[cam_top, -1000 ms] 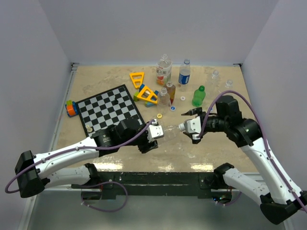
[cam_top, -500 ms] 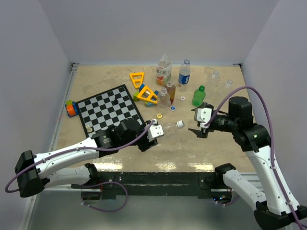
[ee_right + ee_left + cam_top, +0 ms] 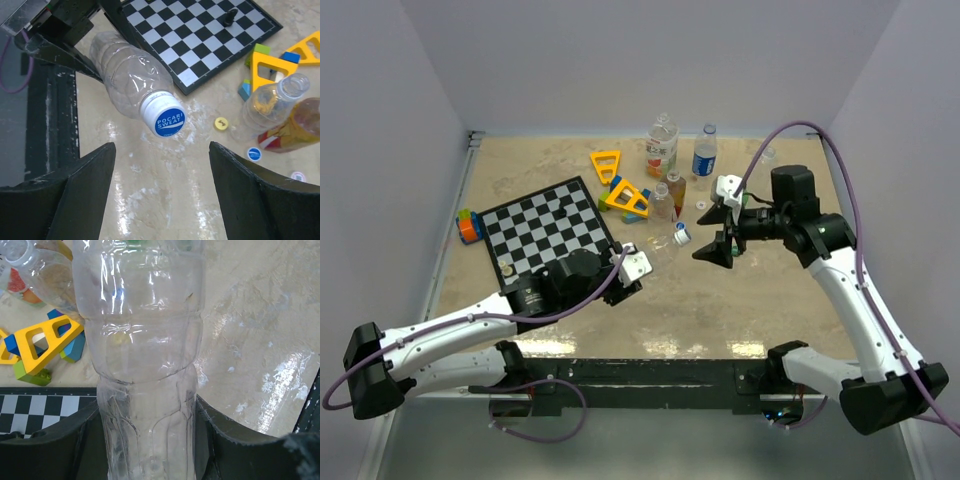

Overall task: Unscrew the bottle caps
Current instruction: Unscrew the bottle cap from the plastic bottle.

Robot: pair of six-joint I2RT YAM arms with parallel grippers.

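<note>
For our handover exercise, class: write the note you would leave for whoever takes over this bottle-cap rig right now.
Left gripper: shut on a clear bottle, neck toward the right arm.
Right gripper: open, facing its cap, not touching.
Done: a yellow cap and a blue cap lie loose by an open bottle.
Left: unscrew the held cap; the blue-label bottle looks capped too.

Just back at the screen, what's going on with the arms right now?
The left gripper holds a clear plastic bottle on its side, its white and blue screw cap on and pointing at the right gripper. The right gripper is open and empty, facing the cap with a gap between them.
</note>
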